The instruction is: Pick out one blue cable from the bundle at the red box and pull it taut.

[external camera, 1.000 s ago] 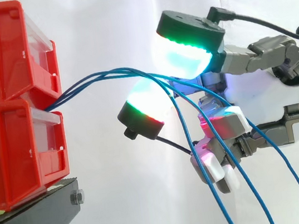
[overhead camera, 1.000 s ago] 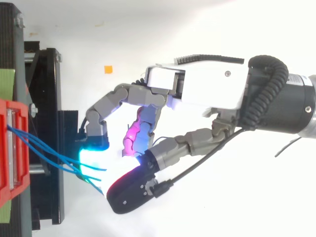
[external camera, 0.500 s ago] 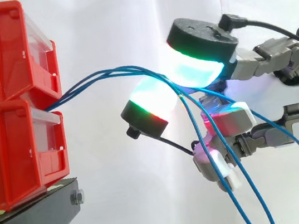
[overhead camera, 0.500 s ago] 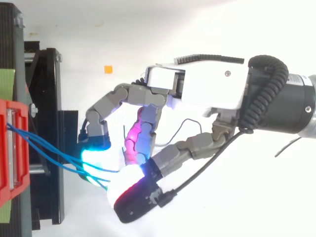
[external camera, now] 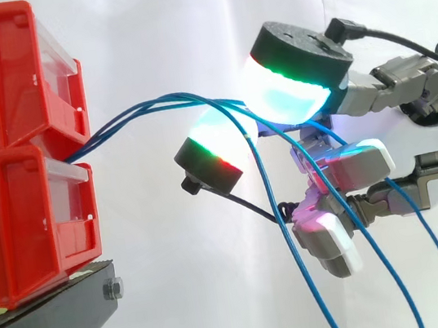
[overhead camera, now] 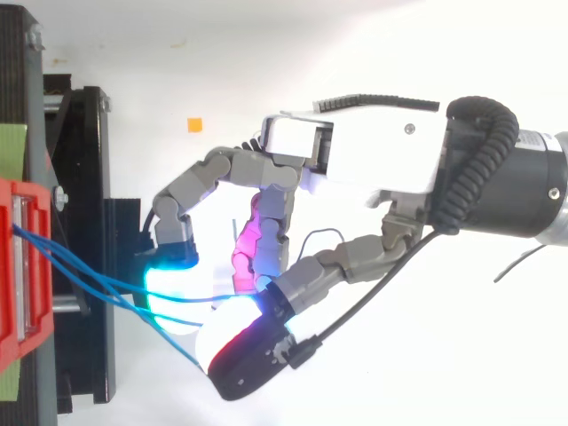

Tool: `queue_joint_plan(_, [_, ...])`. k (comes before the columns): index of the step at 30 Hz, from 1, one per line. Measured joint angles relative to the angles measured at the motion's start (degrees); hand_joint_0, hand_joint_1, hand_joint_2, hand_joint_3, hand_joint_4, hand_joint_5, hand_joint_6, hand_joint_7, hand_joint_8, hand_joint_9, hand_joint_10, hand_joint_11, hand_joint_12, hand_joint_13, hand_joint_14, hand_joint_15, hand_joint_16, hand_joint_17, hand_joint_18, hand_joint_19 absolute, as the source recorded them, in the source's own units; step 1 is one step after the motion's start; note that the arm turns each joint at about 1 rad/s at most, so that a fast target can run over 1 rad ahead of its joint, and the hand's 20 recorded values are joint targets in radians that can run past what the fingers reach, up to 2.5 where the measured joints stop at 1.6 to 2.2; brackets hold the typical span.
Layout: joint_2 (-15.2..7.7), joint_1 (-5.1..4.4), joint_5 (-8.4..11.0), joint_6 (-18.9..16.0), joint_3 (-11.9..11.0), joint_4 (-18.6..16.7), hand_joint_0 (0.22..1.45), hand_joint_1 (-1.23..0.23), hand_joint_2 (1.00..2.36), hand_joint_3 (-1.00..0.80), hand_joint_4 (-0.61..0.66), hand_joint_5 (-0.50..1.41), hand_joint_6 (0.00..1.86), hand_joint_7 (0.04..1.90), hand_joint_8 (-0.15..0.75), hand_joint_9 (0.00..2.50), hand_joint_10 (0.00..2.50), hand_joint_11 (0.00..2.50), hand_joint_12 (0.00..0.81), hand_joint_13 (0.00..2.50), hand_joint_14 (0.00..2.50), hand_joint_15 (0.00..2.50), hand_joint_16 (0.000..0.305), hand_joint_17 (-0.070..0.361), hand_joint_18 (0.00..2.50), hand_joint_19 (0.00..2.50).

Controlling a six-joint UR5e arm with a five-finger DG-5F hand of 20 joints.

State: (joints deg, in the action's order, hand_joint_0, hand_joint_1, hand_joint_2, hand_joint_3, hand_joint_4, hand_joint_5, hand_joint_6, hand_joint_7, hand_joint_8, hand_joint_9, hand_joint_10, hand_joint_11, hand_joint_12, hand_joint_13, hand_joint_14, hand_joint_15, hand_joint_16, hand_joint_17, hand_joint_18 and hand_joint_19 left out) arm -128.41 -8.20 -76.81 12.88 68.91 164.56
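Observation:
Three thin blue cables (external camera: 152, 105) leave the gap between the two stacked red bins (external camera: 12, 162) and arc right to my hand (external camera: 400, 133). There they fan out and hang down past the lower fingers. The thumb's green-red pad (external camera: 210, 159) and a finger's cyan pad (external camera: 287, 92) face each other with the cables between them. From above, one blue cable (overhead camera: 177, 299) runs in between the two glowing pads, and another (overhead camera: 169, 337) passes just outside the thumb. My hand (overhead camera: 373, 151) reaches in from the right with its fingers curled.
The red bins (overhead camera: 18, 266) sit on a black stand (external camera: 52, 313) at the left. A white curtain hangs behind. A small orange square (overhead camera: 194, 124) lies on the white floor beyond the stand.
The thumb has swung away from the cyan finger pad, widening the gap around the cables. The lower fingers curled further. The cables' hanging ends shifted slightly.

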Motion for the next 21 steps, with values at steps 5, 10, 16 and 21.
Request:
queue_joint_plan(5, [0.0,0.02,0.02,0.0,0.0,0.0,0.47,-0.68,1.0,-0.5,-0.19,-0.01,0.85,0.95,0.242,1.61,0.03,0.69,0.348,1.28,0.02,0.6,0.053,0.118,1.15,0.62])
queue_joint_plan(10, [0.0,0.02,-0.04,0.0,0.0,0.0,0.52,-0.6,1.0,-0.5,-0.19,-0.01,0.83,0.97,0.229,1.6,0.03,0.7,0.332,1.26,0.02,0.61,0.049,0.11,1.11,0.64])
queue_joint_plan(16, [0.0,0.02,0.01,0.0,0.0,0.0,0.57,-0.56,1.01,-0.39,-0.03,-0.04,0.81,1.0,0.229,1.52,0.03,0.73,0.344,1.22,0.02,0.63,0.048,0.108,1.06,0.69])
queue_joint_plan(21, [0.0,0.02,0.02,0.0,0.0,-0.1,0.57,-0.61,1.02,-0.3,-0.01,-0.04,0.81,1.01,0.246,1.52,0.03,0.73,0.349,1.22,0.03,0.65,0.049,0.11,1.05,0.68])
